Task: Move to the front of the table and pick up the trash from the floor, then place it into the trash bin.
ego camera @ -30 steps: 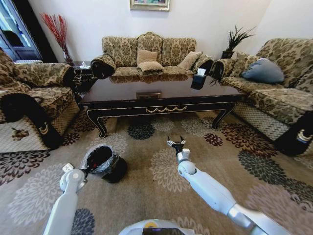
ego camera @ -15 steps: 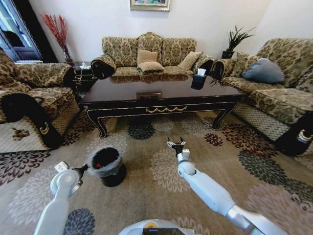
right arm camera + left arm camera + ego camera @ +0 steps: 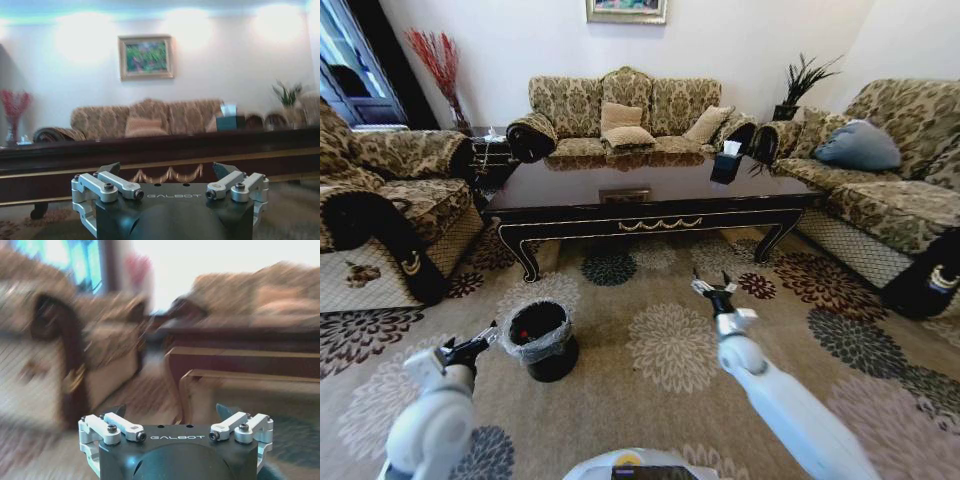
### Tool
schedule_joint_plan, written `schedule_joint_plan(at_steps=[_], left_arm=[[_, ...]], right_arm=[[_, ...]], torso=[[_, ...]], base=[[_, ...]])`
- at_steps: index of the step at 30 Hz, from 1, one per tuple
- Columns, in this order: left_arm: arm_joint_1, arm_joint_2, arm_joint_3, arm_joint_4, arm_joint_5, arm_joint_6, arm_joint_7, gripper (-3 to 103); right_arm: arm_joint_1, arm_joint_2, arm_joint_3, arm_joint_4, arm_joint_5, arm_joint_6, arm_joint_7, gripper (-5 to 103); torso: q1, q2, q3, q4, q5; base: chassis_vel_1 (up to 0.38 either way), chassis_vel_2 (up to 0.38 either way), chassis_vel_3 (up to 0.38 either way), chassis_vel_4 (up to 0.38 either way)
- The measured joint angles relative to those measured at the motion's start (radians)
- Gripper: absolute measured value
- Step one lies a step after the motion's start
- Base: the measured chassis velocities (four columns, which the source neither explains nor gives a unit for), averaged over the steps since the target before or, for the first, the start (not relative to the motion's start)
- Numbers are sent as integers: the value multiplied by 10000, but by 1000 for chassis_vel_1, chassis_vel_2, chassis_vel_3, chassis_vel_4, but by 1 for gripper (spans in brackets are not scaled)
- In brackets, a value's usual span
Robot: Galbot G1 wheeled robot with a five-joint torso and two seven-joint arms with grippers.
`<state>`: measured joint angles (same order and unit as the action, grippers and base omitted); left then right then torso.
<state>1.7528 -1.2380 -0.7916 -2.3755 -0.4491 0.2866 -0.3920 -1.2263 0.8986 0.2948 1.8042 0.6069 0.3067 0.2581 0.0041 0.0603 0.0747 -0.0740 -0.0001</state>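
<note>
You see the table (image 3: pixel 655 200) across the middle of the room, with the trash bin (image 3: pixel 541 338) upright on the floor (image 3: pixel 650 400) in front of its left end. A small red bit lies inside the bin. Your left gripper (image 3: pixel 483 341) hangs just left of the bin's rim, fingers spread and empty. Your right gripper (image 3: pixel 712 287) hovers over the carpet before the table's right half, fingers also spread, holding nothing.
</note>
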Motion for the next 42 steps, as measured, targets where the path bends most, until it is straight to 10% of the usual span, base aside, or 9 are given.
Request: schedule_joint_plan(at_steps=[6,13,19,24,42], left_arm=[[762,-256,72,248,1477,-2269,2523,100],[1564,-1139,414,307,2271,-3678,2884,100],[1797,-2212,944,819,3129,-3864,1727,100],[1507,-2659,1304,1062,3614,-3973,1449,100],[1316,-2707,1254,875,3478,-3953,2029,100]], right_arm=[[-2127,118,1091,1247,-525,212,-159,100],[-4019,716,1478,2426,-1485,223,-21,100],[-4499,1294,2199,2129,-2534,1523,-229,100],[-4786,1370,2670,2754,-2516,1056,291,100],[-5118,1499,3964,3299,-3839,297,842,100]], torso=[[-1,0,1,-2,-2],[-1,0,1,0,3],[-1,-2,1,2,6],[1,-2,2,-1,0],[1,-2,2,0,1]], base=[[0,0,0,0],[0,0,0,0],[0,0,0,0],[0,0,0,0],[0,0,0,0]])
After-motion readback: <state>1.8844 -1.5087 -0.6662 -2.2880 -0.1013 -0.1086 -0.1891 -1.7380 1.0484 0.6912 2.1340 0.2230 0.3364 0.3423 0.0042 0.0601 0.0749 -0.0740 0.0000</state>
